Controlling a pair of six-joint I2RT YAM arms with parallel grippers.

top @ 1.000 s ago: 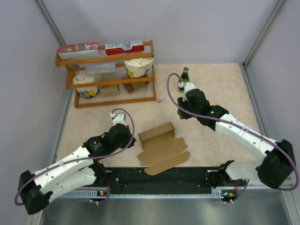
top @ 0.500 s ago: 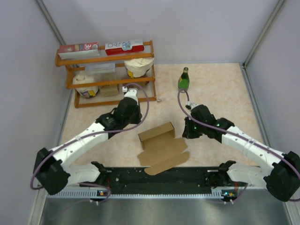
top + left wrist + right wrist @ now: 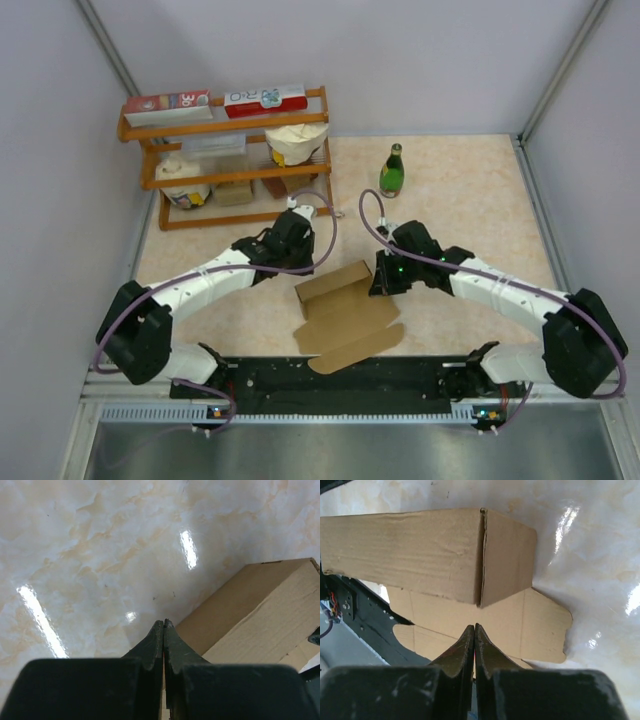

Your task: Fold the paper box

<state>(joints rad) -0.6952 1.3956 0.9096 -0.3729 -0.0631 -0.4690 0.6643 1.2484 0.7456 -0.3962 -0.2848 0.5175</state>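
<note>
L hand, fingers pressed together, empty, hangs just beside the far-left side of the paper box, which lies mid-bench, half-formed w/ flaps flat toward the arms; R hand, likewise closed & empty, is over its right end. I'd brace w/ L while R lifts a flap along its crease, slowly. Bench is glossy, prob. slick; wooden shelf far left, green bottle behind.

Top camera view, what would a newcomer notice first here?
The half-folded brown paper box lies centre, flaps spread flat on its near side. The left gripper and right gripper, both shut, hang near its opposite ends. Behind stand a wooden shelf and a green bottle.
</note>
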